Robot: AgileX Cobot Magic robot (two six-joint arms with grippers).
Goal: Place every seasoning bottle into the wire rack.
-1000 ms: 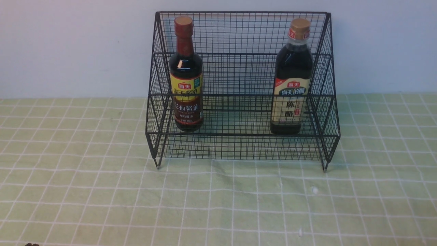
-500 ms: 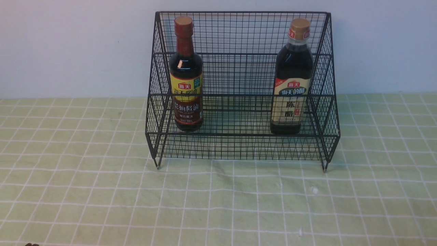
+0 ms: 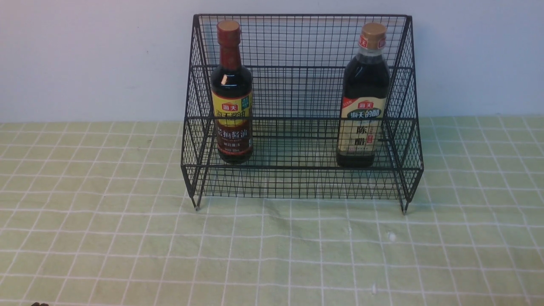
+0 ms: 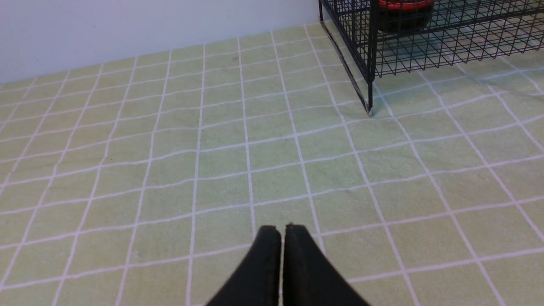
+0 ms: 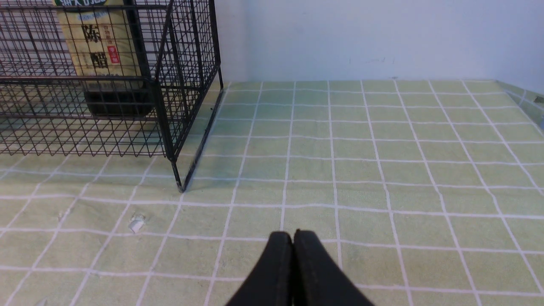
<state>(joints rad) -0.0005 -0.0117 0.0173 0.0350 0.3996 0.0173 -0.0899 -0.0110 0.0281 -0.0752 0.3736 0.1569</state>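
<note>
The black wire rack (image 3: pixel 299 180) stands at the back of the table against the wall. Inside it, upright on the lower tier, are both seasoning bottles: the slim one with a red neck wrap (image 3: pixel 231 93) at the left end and the wider one with a tan cap (image 3: pixel 363 97) at the right end. My left gripper (image 4: pixel 282 229) is shut and empty, low over the cloth well in front and left of the rack's corner leg (image 4: pixel 369 111). My right gripper (image 5: pixel 293 234) is shut and empty too, in front and right of the rack (image 5: pixel 163 106), where the wider bottle (image 5: pixel 102 46) shows behind the mesh.
A green checked cloth (image 3: pixel 272 255) covers the table, with a few small white flecks (image 3: pixel 392 236) in front of the rack. A pale wall (image 3: pixel 85 55) rises right behind the rack. The table's right edge (image 5: pixel 527 102) shows in the right wrist view.
</note>
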